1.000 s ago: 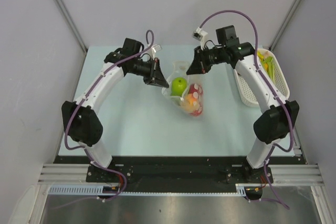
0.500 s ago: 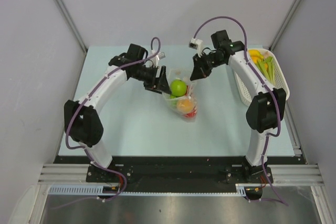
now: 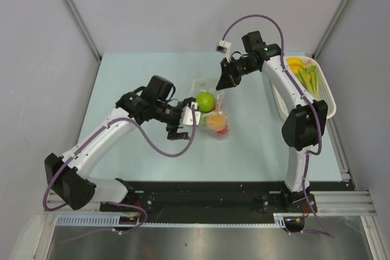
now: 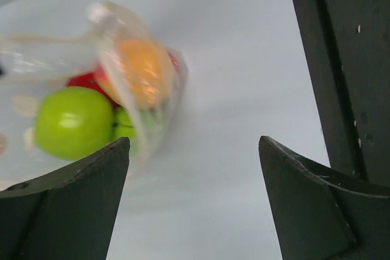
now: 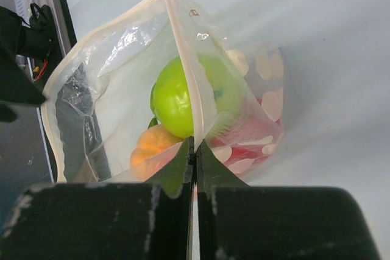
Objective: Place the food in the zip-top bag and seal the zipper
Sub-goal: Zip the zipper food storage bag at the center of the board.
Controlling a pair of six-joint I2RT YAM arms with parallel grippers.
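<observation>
The zip-top bag (image 3: 211,111) stands near the table's middle, clear with white dots, its mouth open. The food is inside it: a green fruit (image 3: 206,101), an orange one (image 3: 214,122) and a red one (image 3: 224,129). My right gripper (image 3: 223,83) is shut on the bag's rim at the zipper (image 5: 180,47), holding that edge up. In the right wrist view the green fruit (image 5: 177,98) lies behind the strip. My left gripper (image 3: 181,123) stands open just left of the bag, apart from it, with nothing between its fingers (image 4: 91,175).
A white perforated basket (image 3: 285,105) with orange and green items stands at the right edge, beside the right arm. Grey walls close in the table on the left, back and right.
My left gripper has opened, let go of the bag and drawn back toward the near side. The right gripper has kept its grip and come down slightly.
</observation>
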